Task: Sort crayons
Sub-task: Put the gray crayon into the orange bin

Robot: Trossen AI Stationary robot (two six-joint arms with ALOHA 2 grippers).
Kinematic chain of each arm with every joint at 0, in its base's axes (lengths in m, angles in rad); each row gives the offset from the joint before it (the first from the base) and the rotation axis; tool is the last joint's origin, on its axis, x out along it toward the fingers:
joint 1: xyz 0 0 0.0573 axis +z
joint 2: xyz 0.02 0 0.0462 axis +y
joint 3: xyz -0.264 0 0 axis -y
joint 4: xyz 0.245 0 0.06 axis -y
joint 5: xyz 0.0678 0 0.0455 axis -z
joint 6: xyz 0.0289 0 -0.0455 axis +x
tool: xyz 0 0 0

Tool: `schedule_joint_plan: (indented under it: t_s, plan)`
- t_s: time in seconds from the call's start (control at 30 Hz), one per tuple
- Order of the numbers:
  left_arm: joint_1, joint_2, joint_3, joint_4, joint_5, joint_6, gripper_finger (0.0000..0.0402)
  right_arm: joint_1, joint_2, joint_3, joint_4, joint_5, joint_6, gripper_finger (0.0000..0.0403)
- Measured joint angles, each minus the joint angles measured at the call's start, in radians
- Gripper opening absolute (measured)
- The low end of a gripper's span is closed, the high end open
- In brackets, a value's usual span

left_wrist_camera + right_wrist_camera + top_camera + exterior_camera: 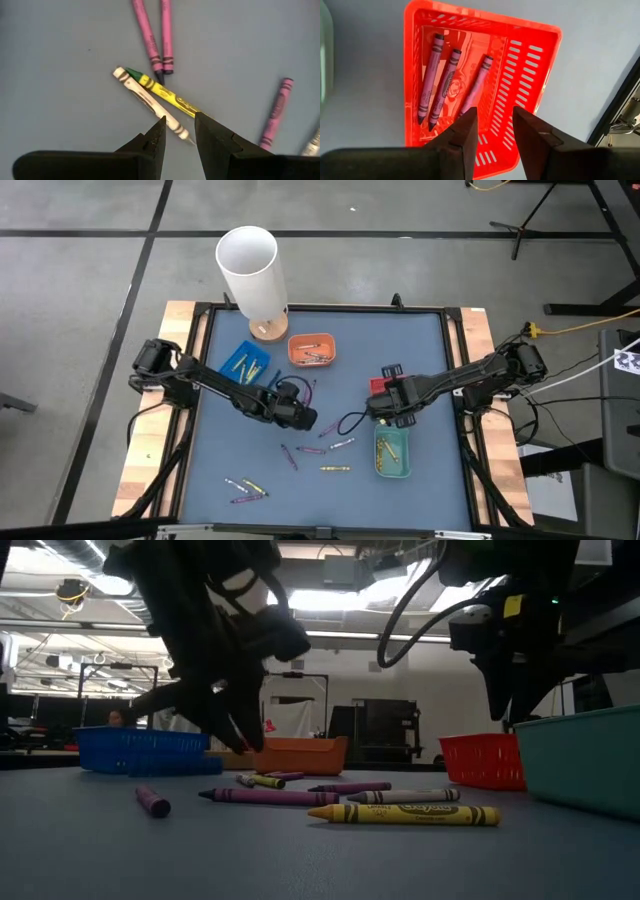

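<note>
Hovering with jaws apart and empty, the right gripper (492,132) hangs over the red tray (530,75) holding three purple crayons (431,77); the left gripper (179,135), open, poises above a white crayon (150,102), likely next to close.

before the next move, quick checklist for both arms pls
1. Right tool open over the red slotted plastic tray: ok.
2. Three purple crayons lying inside that tray: ok.
3. Left tool open, nothing held: ok.
4. White crayon lies just ahead of the left tool: ok.
5. White crayon clear of neighbours: not ok, yellow crayon touches it.
6. Which tray takes white: cannot tell.
</note>
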Motion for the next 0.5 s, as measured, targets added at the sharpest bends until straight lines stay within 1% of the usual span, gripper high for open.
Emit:
schedule_joint_plan:
  t_s: [0.33, 0.5]
  plan:
    - [0.018, 0.074, 0.000, 0.007, -0.001, -0.029, 0.0088, 0.000, 0.000, 0.000, 0.002, 0.000, 0.000, 0.0122]
    - [0.018, 0.082, -0.001, -0.002, -0.002, -0.053, 0.0088, 0.000, 0.000, 0.000, 0.006, -0.001, 0.000, 0.0122]
